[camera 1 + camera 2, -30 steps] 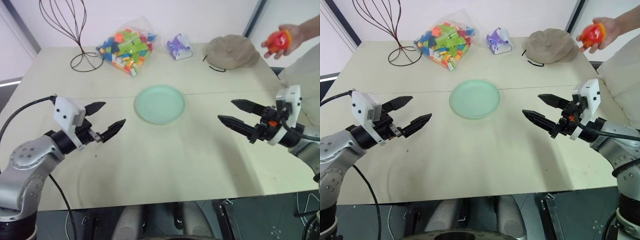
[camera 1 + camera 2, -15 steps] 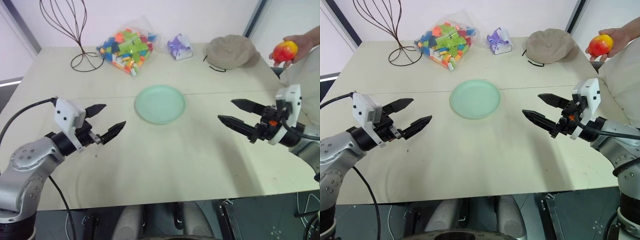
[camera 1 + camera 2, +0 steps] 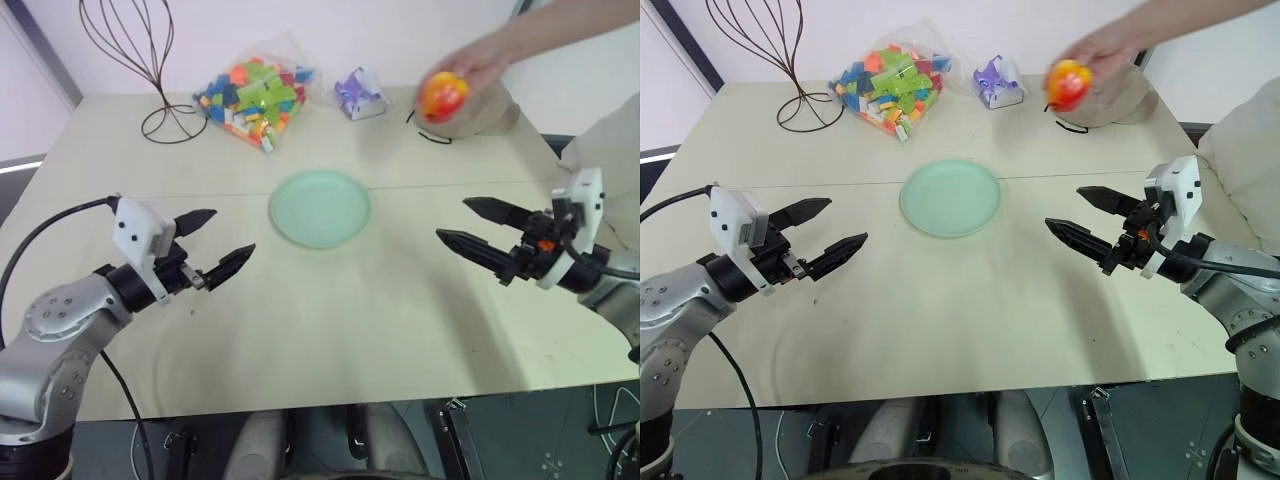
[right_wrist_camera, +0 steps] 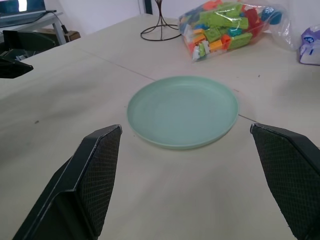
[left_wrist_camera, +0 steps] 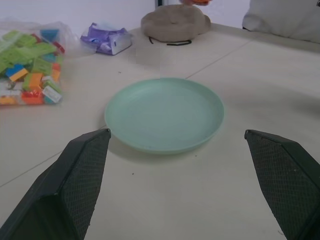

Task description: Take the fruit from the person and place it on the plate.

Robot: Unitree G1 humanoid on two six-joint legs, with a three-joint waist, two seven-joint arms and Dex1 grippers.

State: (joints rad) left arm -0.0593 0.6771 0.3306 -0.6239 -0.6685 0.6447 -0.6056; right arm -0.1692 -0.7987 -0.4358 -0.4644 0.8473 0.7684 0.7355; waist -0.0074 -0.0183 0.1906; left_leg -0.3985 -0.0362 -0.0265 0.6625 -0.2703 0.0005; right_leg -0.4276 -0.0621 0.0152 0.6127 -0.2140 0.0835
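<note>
the person's hand [image 3: 478, 58] holds the fruit [image 3: 443, 96] above the cap [image 3: 1110, 97], beyond the empty plate [image 3: 320, 207]. left gripper [image 3: 217, 243] and right gripper [image 3: 465, 222] hover over the table [image 3: 330, 310] on either side of the plate, fingers spread wide, holding nothing.

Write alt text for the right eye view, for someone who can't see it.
A person's hand holds a fruit above the far side of a pale table. An empty green plate sits mid-table, with the left gripper and right gripper open on either side.
</note>
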